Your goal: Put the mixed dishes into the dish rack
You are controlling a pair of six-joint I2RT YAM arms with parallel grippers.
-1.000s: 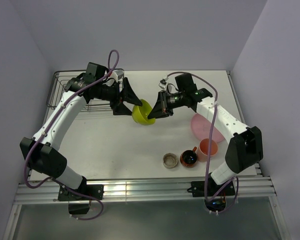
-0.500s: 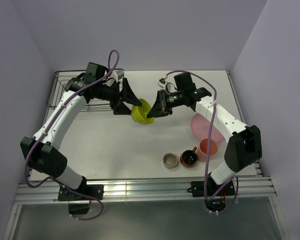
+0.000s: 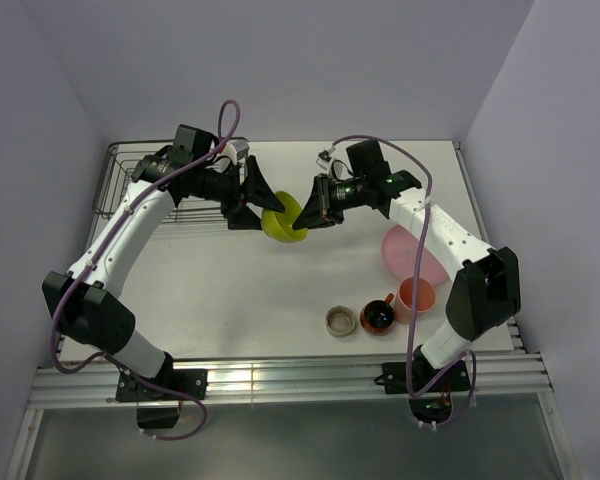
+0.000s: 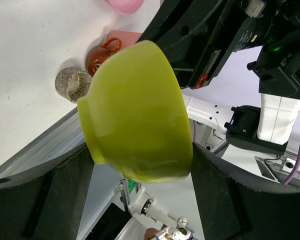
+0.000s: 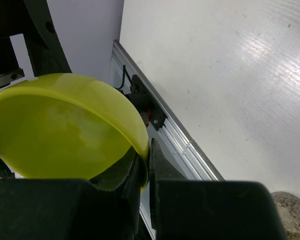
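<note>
Status: lime-green bowl [image 3: 283, 221] is off the table [image 3: 230, 290], tipped on its side mid-air between both arms, just right of the dish rack [image 3: 115, 170] and not in it yet. Right gripper [image 5: 145, 167] pinches the rim, one finger inside and one outside the wall (clear in the right wrist view). Left gripper [image 3: 259, 210] has its jaws spread wide and brackets the bowl from foot to rim. They look right up against it in the left wrist view, but we can't tell if they're actually bearing on it. Handling, our read: bowl looks rigid, glossy and smooth, prob. light, so weight isn't the issue but slip is. The curved outer wall gives the pads little to bite on. A foot-to-rim hold is wide and could squirt out. We'd rather take the rim wall opposite the right fingers, one pad in and one out, and confirm the grip before the right lets go. A drop from this height could chip it if it's ceramic (material unknown). The pink plate [image 3: 412, 255], salmon-pink cup [image 3: 417, 295], orange-red mug [image 3: 378, 317] and beige-grey cup [image 3: 340, 321] sit on the table near the right arm's base, not loaded.
</note>
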